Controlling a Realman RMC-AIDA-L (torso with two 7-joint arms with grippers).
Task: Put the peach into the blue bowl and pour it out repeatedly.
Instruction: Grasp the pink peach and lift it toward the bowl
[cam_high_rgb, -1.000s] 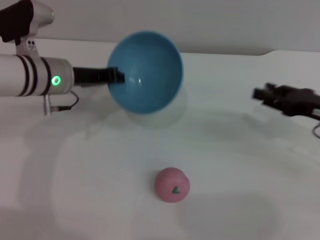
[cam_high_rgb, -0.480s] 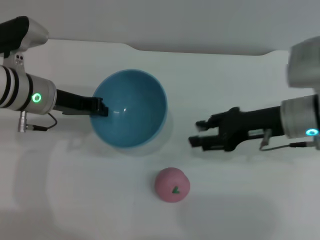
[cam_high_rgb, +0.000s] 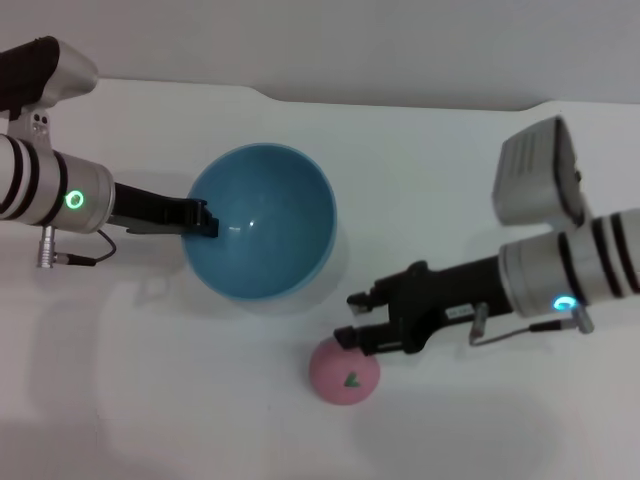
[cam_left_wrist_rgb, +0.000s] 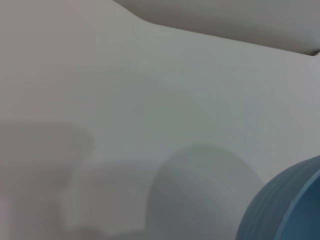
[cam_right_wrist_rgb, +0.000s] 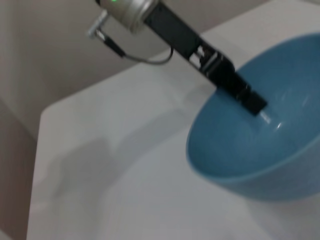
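Left pincer (cam_high_rgb: 205, 222) is clamping the blue bowl (cam_high_rgb: 262, 220) by its rim, bowl hanging roughly upright over the table (cam_high_rgb: 150, 400). Right pincer (cam_high_rgb: 352, 318) is hovering spread open, empty, just above the peach (cam_high_rgb: 343, 370) on the table. Advice: centre the fingers either side of the peach, drop lower, then close gently so it doesn't roll.

The left wrist view cuts the bowl (cam_left_wrist_rgb: 290, 205) off at 5 o'clock. The right gripper (cam_high_rgb: 352, 318) hides the peach's (cam_high_rgb: 343, 372) 12 o'clock edge.
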